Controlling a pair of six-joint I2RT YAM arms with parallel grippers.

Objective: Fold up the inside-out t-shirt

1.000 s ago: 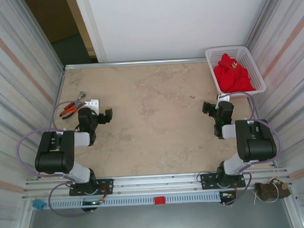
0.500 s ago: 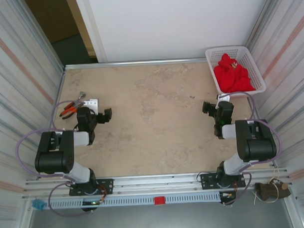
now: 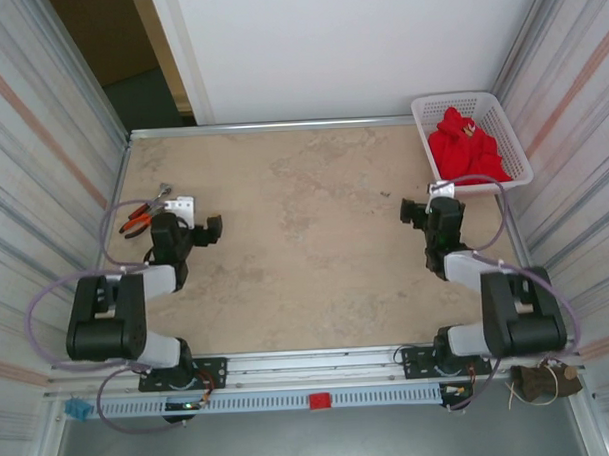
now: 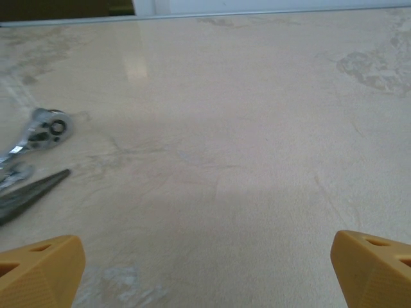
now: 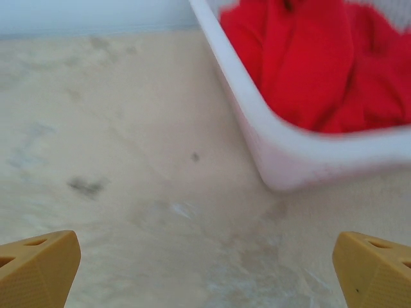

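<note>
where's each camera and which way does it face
top external: above, behind the bases, looking down at the table; left gripper and right gripper show
left wrist: facing a ratchet on the table; own fingertips show
right wrist: facing the basket holding the t-shirt; own fingertips show
shared: basket, in top and right wrist

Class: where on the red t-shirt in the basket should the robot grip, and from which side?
Best grip the raised bunch at the top of the t-shirt, coming down from above: it lies crumpled in the white basket, whose walls block any sideways approach. The right gripper is nearest.
</note>
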